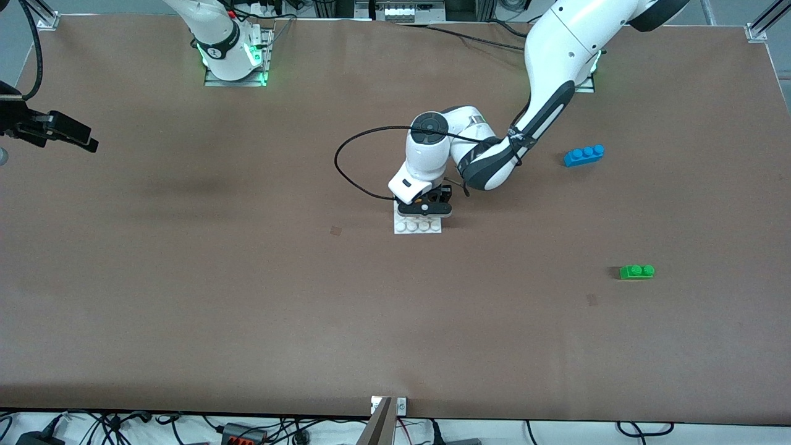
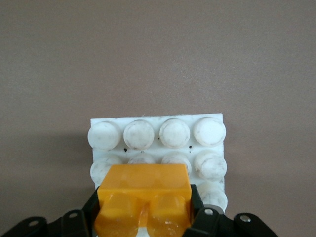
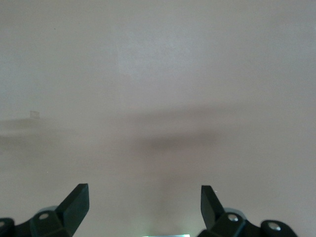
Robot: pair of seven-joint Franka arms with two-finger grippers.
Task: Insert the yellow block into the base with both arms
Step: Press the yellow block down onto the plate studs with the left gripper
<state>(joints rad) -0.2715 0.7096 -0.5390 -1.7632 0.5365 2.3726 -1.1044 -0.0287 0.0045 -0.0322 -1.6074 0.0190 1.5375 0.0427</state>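
We see the left tool (image 2: 145, 217) low over the base (image 1: 418, 226) at mid-bench, fingers (image 2: 206, 219) clamped on either side of the yellow block (image 2: 144, 195), which sits betw. them w/ its lower edge over the base's studs; whether it's seated we can't tell. The right tool (image 3: 144, 205) waits up over bare bench (image 1: 247, 296) at the right arm's end, fingers wide apart, holding nothing. Blue brick (image 1: 584, 154) and green brick (image 1: 636, 271) lie well apart toward the left arm's end, green nearer the front camera.

Wide brown table (image 1: 247, 296), cables (image 1: 111, 426) along its near edge, metal frame corners (image 1: 757, 28), even overhead light
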